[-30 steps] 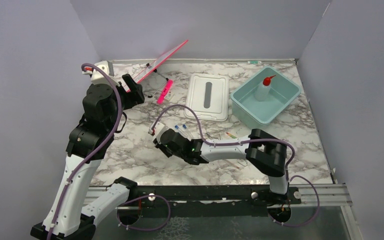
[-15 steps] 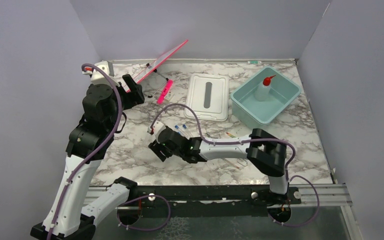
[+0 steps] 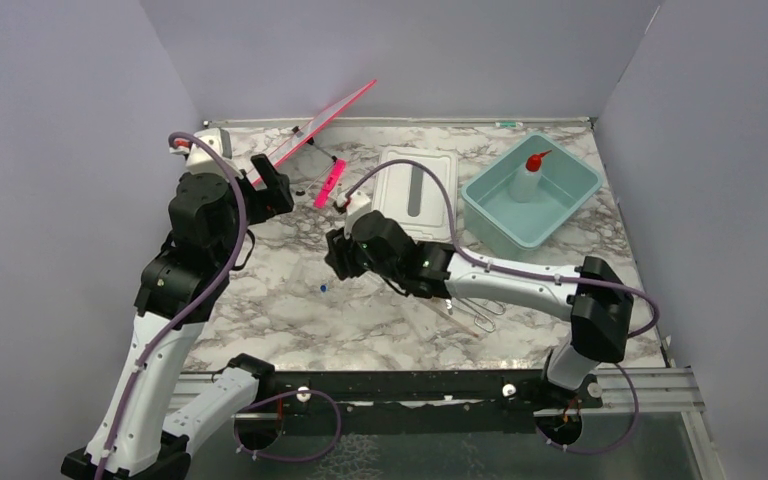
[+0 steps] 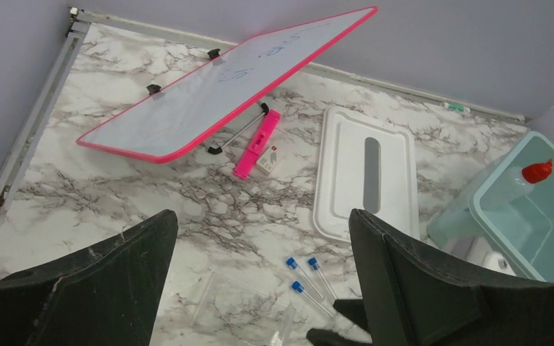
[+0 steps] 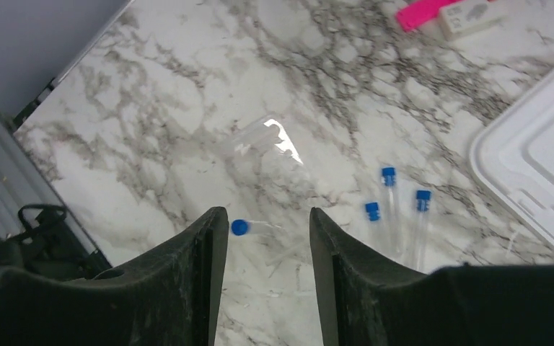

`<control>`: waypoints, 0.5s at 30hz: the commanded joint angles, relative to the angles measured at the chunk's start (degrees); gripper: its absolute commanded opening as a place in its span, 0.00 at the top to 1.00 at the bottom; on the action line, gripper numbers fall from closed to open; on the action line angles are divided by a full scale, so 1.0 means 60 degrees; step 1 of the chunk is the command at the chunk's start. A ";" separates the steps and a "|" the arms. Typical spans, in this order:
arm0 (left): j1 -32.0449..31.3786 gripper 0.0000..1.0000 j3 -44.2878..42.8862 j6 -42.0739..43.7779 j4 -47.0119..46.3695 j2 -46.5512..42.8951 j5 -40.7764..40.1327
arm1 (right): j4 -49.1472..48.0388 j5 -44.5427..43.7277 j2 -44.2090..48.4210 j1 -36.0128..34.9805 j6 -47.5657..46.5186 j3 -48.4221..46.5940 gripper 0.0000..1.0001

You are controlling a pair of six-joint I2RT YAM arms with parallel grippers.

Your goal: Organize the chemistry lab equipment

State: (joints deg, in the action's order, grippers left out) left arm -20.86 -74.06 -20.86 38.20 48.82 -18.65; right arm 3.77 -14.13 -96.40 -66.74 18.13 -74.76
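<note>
A loose blue-capped tube (image 5: pixel 239 227) lies on the marble just beyond my right gripper (image 5: pixel 267 216), which hangs open above it with nothing between its fingers. In the top view that tube (image 3: pixel 323 288) sits just left of and nearer than the right gripper (image 3: pixel 336 260). Three more blue-capped tubes (image 5: pixel 388 189) lie side by side to its right, beside a clear plastic bag (image 5: pixel 267 148). The left gripper (image 4: pixel 260 216) is raised and wide open, looking down on those tubes (image 4: pixel 303 274). A white squeeze bottle with a red nozzle (image 3: pixel 530 178) stands in the teal tub (image 3: pixel 572 205).
The white lid (image 3: pixel 415 190) lies flat left of the tub. A pink-framed whiteboard (image 3: pixel 320 118) leans at the back, with a pink marker (image 3: pixel 328 185) before it. A wire clamp (image 3: pixel 482 318) lies under the right forearm. Grey walls enclose the table.
My right arm has lifted and swung toward the back of the table with its jaws opened. One blue-capped tube now lies alone on the marble. The left jaws spread a little wider.
</note>
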 commanded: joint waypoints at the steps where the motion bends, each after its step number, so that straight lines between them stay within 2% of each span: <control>1: -0.0009 0.08 0.0356 -0.0097 -0.0380 -0.0189 0.0878 | 0.1128 -0.0090 -0.0005 0.0907 0.1250 0.0474 0.52; 8: -0.0009 0.07 0.0991 -0.0265 -0.0731 -0.0335 0.1694 | 0.2692 -0.0367 -0.1268 0.1731 0.1806 -0.0296 0.53; 15: -0.0009 0.12 0.1349 -0.0317 -0.1119 -0.0316 0.2519 | 0.3683 -0.0495 -0.2678 0.1979 0.1249 -0.1207 0.64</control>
State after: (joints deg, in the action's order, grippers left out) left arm -20.86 -66.67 -22.09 35.05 47.64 -8.34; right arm 20.14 -15.09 -108.90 -55.07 26.72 -77.76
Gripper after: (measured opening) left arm 0.905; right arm 0.392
